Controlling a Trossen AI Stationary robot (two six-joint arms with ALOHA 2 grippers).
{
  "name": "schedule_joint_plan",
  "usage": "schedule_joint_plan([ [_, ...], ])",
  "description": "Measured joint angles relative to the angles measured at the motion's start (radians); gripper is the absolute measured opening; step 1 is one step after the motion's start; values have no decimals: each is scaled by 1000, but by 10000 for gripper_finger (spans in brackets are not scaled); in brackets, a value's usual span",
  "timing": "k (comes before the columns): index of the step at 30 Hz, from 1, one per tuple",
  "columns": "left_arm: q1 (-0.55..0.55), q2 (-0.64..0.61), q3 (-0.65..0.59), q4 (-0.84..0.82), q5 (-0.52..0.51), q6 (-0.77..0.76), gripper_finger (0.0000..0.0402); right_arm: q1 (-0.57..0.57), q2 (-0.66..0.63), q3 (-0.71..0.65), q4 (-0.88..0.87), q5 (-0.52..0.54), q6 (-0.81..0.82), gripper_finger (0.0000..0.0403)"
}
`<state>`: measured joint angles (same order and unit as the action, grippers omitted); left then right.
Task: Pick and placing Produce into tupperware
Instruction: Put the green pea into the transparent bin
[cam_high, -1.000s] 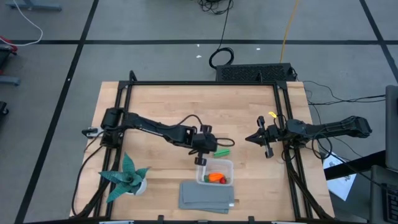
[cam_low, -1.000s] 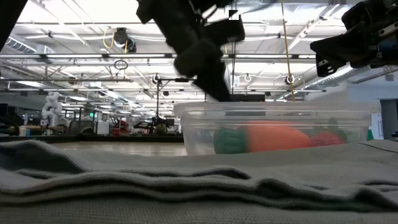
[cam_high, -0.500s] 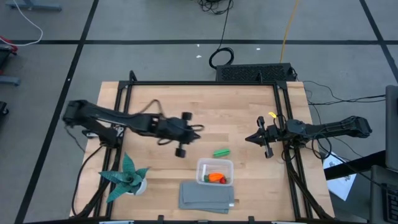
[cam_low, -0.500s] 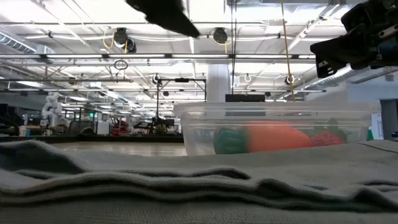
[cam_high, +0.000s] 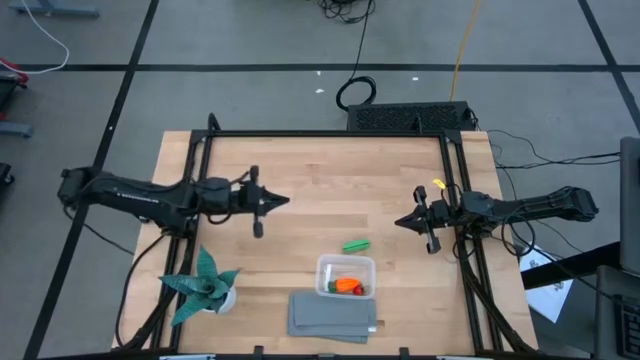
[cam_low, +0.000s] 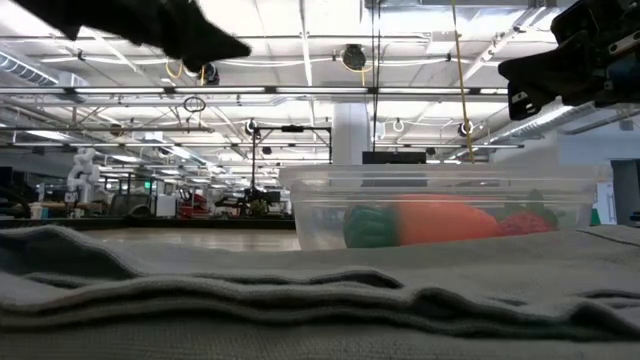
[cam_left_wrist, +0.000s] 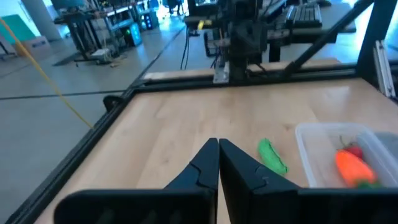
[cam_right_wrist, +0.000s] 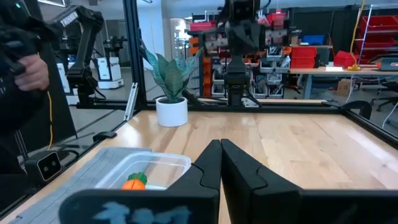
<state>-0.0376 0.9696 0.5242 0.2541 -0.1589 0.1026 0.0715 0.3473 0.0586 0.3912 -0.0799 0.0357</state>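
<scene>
The clear tupperware (cam_high: 346, 276) stands near the table's front edge, with the orange carrot (cam_high: 347, 286) and the red berry (cam_left_wrist: 353, 151) inside it. The green pod (cam_high: 356, 244) lies on the wood just beyond the tupperware's far rim; it also shows in the left wrist view (cam_left_wrist: 272, 155). My left gripper (cam_high: 285, 201) is shut and empty, held level above the table's left half, pointing toward the right. My right gripper (cam_high: 399, 222) is shut and empty at the right side, pointing left.
A folded grey cloth (cam_high: 333, 315) lies at the front edge, next to the tupperware. A teal plant in a white pot (cam_high: 205, 283) stands at the front left. Bare wood lies between the two grippers. A person's hand (cam_right_wrist: 25, 68) shows beyond the table.
My left gripper has drawn back from over the tupperware's left rim, going up and toward the table's left and far side. It has turned from pointing down to lying level. The pod, the tupperware and its contents have stayed where they were.
</scene>
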Motion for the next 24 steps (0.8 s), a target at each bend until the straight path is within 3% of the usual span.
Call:
schedule_joint_plan([
  [9,12,-83,-169,137,-11,121,14,2,0,0,6,-1,2,0],
  [16,183,-172,-213,160,-41,47,14,2,0,0,35,0,-25,0],
  [18,233,-174,-213,129,20,26,12,2,0,0,40,0,-31,0],
  [22,262,-175,-214,106,266,62,5,2,0,0,67,0,-41,0],
  [24,243,-193,-214,95,309,71,2,2,0,0,75,0,-43,0],
])
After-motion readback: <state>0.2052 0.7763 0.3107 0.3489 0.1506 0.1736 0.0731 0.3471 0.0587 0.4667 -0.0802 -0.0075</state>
